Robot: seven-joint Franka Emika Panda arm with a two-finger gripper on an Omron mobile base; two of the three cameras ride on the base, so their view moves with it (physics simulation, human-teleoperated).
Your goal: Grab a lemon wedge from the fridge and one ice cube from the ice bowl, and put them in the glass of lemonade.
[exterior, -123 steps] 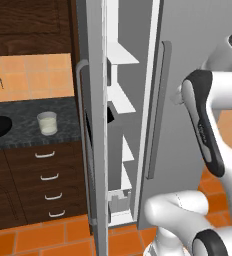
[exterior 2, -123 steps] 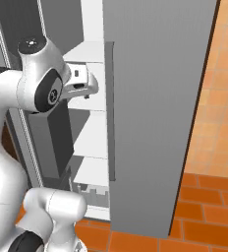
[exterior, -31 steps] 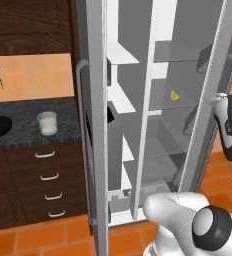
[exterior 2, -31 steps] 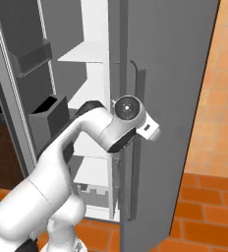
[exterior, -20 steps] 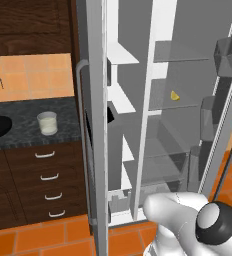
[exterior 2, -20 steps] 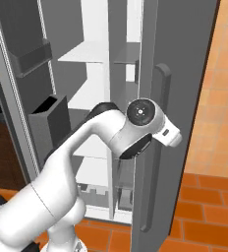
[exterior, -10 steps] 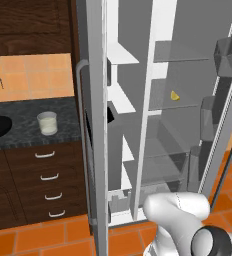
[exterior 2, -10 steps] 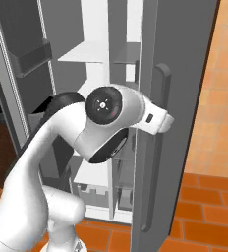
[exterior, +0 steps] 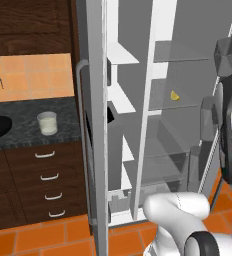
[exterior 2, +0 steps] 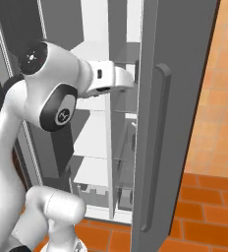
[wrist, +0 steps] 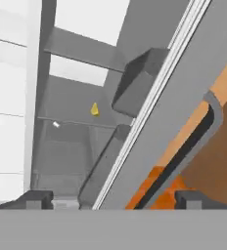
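Gaping gripper [wrist: 113, 197], fingertips cropped | lemon wedge [exterior: 174, 96] on fridge [exterior: 160, 75] shelf | door ajar

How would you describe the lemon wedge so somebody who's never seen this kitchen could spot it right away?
Start at the tall grey fridge with its right door swung open. Inside the right compartment, look at the middle glass shelf. The lemon wedge sits there alone, a tiny yellow piece and the one spot of bright colour among the grey and white shelves.
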